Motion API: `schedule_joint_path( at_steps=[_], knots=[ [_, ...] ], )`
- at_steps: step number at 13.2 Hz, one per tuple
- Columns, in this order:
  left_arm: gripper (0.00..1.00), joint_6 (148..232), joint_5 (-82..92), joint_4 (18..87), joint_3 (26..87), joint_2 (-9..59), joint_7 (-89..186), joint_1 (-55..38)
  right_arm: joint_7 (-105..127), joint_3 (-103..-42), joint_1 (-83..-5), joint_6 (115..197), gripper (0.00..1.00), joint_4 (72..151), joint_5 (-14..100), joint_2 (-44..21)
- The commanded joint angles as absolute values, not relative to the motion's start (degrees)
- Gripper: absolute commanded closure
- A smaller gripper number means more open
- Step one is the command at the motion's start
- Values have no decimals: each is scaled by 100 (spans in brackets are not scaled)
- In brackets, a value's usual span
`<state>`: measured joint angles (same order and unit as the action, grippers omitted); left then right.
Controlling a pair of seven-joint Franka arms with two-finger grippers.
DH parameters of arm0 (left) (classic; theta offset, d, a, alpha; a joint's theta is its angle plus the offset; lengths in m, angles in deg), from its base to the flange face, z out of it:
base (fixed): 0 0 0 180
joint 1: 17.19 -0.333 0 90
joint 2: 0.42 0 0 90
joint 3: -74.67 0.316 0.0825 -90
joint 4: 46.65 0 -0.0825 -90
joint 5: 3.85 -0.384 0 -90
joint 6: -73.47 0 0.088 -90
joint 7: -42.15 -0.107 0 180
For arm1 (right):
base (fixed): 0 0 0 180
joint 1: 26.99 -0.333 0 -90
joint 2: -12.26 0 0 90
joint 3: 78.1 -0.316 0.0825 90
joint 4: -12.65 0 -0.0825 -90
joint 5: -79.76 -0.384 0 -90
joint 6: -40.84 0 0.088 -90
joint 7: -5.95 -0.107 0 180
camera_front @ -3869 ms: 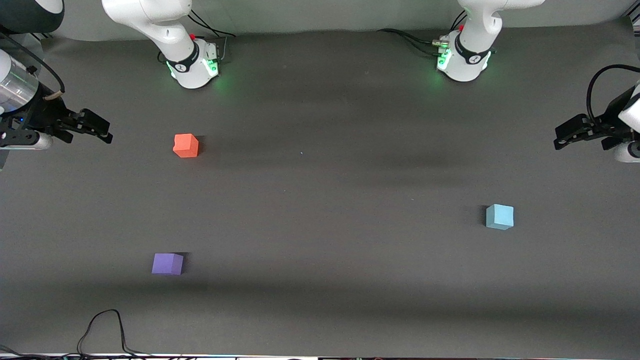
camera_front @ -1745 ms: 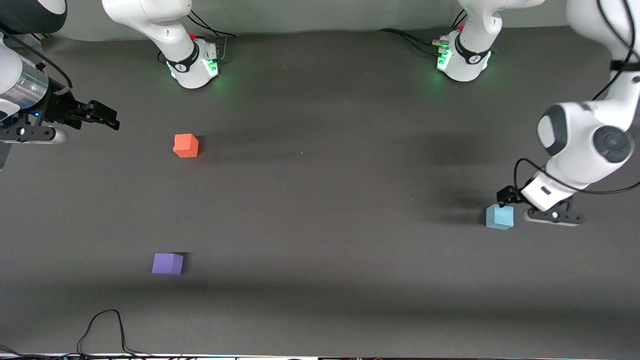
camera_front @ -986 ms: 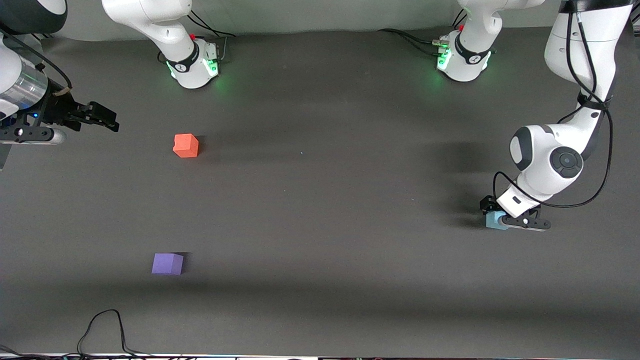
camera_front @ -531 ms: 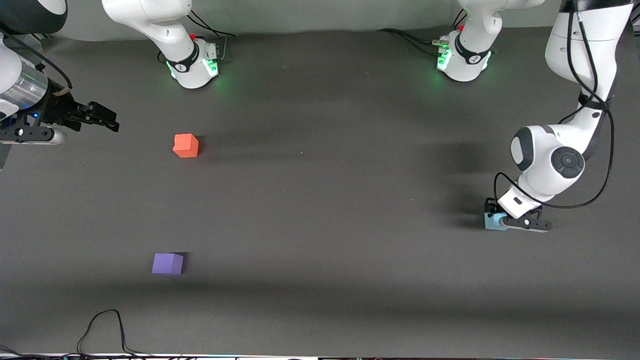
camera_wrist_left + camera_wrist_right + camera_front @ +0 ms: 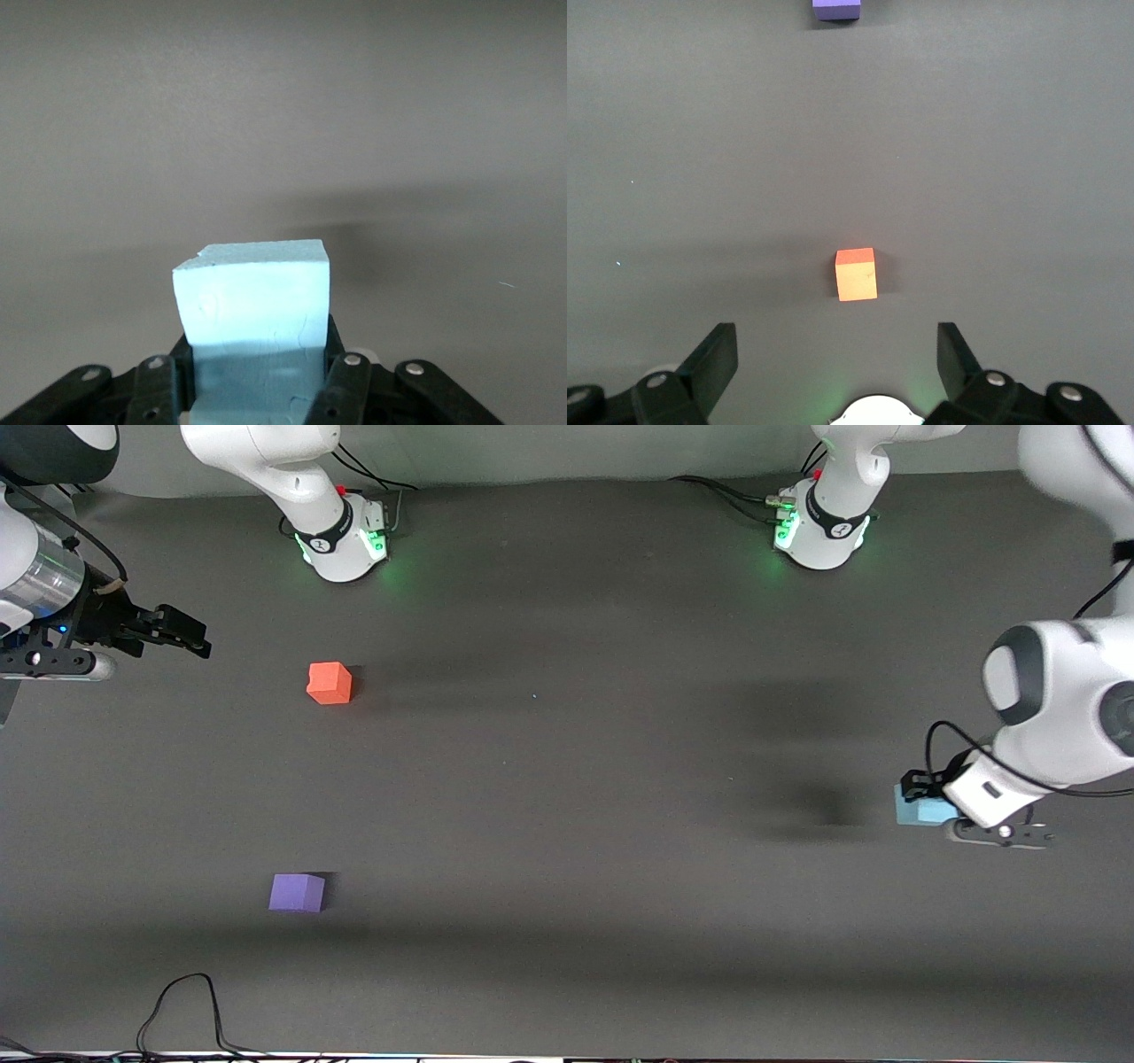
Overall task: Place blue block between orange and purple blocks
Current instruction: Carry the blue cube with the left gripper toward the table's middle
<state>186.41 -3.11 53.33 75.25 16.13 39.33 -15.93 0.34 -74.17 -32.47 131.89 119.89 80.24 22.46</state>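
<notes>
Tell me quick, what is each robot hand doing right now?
Left hand: closed on the blue block, lifted above the table.
Right hand: open, holding nothing, waiting at the right arm's end of the table.

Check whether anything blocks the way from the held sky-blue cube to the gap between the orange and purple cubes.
Nothing visible does. The left gripper holds the sky-blue foam cube; only bare mat lies toward the orange-red foam cube and violet-purple foam cube.
</notes>
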Motion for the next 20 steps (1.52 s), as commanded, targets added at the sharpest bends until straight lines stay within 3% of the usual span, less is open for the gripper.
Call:
schedule_joint_path(
  at_steps=[1,5,9,13,18,19,20],
  knots=[
    [52,17659,-280,4381,7301,1759,5142,-1088,59,-7388,-3270,13180,0,12058,8029,2369],
    [52,17639,-306,3887,6607,1908,7416,-34,42,-7397,-3279,13198,0,12049,8020,2413],
    [52,18024,-867,2983,6526,2961,9265,1547,59,-7397,-3270,13338,0,12058,7994,2378],
    [52,19034,-1807,2542,6570,4366,10663,2910,59,-7388,-3270,13435,0,12067,7994,2255],
    [51,19844,-2275,2542,6579,5213,11220,3282,68,-7388,-3270,13470,0,12110,7994,2211],
    [48,19897,-2275,2542,6579,5231,11220,3265,68,-7397,-3270,13470,0,12110,7994,2211],
    [26,19907,-2275,2542,6588,5223,11203,3239,68,-7397,-3270,13470,0,12102,7994,2184]
  ],
)
